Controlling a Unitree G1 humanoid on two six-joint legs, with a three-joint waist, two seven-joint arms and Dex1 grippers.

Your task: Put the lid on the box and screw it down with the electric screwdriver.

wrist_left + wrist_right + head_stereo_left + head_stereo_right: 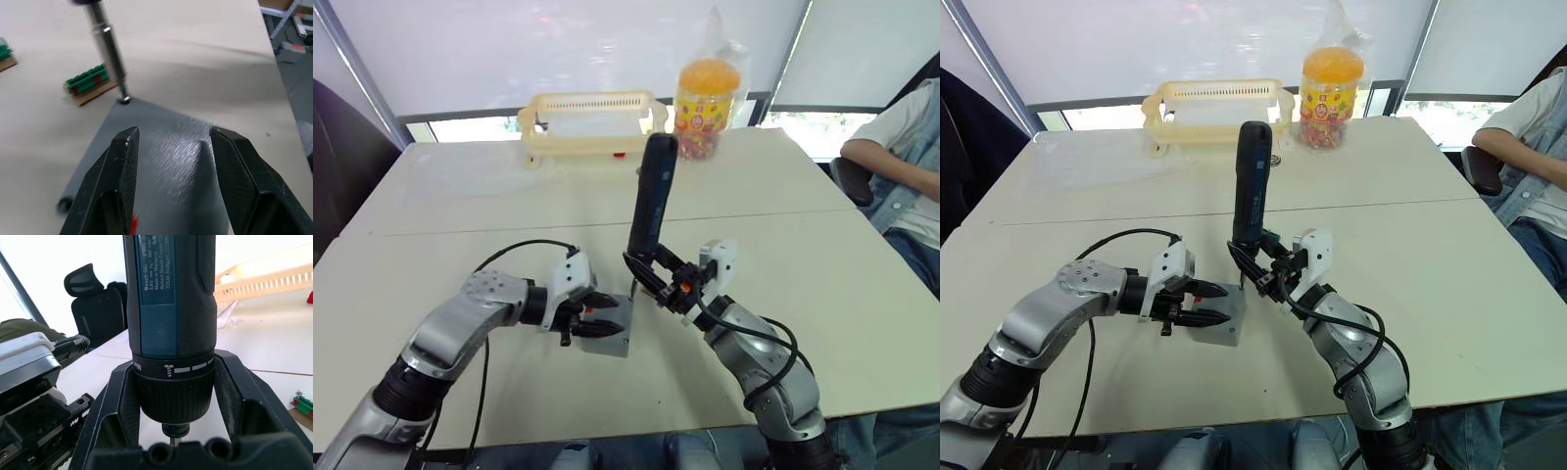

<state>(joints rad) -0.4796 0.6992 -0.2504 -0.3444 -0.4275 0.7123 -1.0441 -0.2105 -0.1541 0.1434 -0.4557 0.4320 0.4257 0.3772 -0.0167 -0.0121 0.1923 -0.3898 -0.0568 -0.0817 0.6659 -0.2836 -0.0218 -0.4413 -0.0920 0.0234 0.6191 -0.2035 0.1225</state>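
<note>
The grey box [615, 338] sits on the table near the front edge, and the flat grey lid [166, 147] lies on top of it. From the left, my left gripper [585, 323] reaches over the box with its black fingers part open. My right gripper [651, 276] is shut around the lower end of the black electric screwdriver [652, 196]. The tool stands nearly upright, leaning slightly away. Its thin metal bit [110, 49] comes down onto a screw at the lid's far corner [123, 99].
A pale yellow slotted basket [587, 122] and a jar of orange snacks [707, 93] stand at the table's far edge. Small green-and-tan blocks [90, 84] lie just beyond the box. A person [901, 166] sits at the right side. A black office chair [93, 293] stands past the table.
</note>
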